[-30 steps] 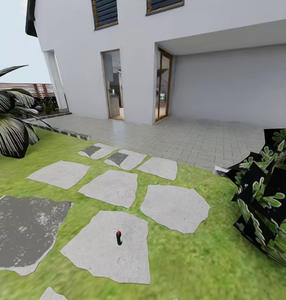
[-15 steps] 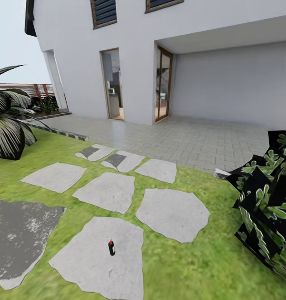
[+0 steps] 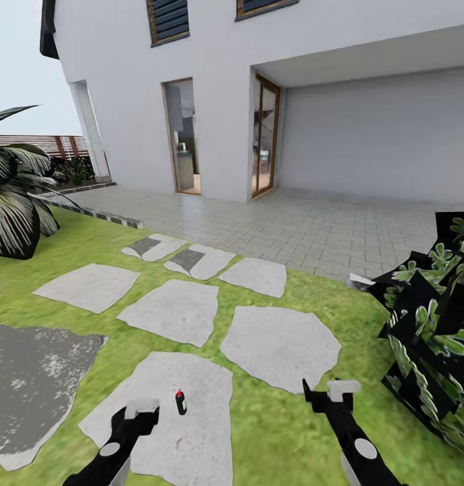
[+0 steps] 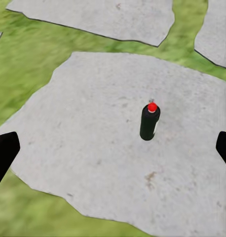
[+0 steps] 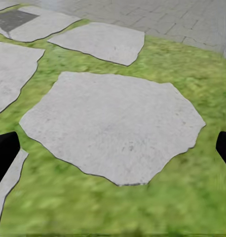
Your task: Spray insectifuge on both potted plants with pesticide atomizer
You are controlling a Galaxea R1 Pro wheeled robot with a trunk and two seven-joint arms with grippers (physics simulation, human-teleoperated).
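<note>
The pesticide atomizer [image 3: 181, 402], a slim dark green bottle with a red tip and a pale label, stands upright on a grey stepping stone [image 3: 191, 445] in the lawn. In the left wrist view the atomizer [image 4: 150, 122] is ahead of my fingers, between them and apart from both. My left gripper [image 3: 141, 412] is open, just left of the bottle and short of it. My right gripper [image 3: 334, 395] is open over the grass, far to the bottle's right, with a bare stone [image 5: 113, 128] ahead of it. The potted plants are out of view.
A large dark shrub [image 3: 434, 331] with green leaves crowds the right side. A big striped-leaf plant [image 3: 12, 202] stands at the left. Several stepping stones [image 3: 279, 344] lead to the paved terrace [image 3: 292, 223] and the white house [image 3: 225, 101].
Both arms have risen into the head view, the left gripper next to the bottle. Earlier the camera moved, shifting the whole picture; since half a second ago it has held still.
</note>
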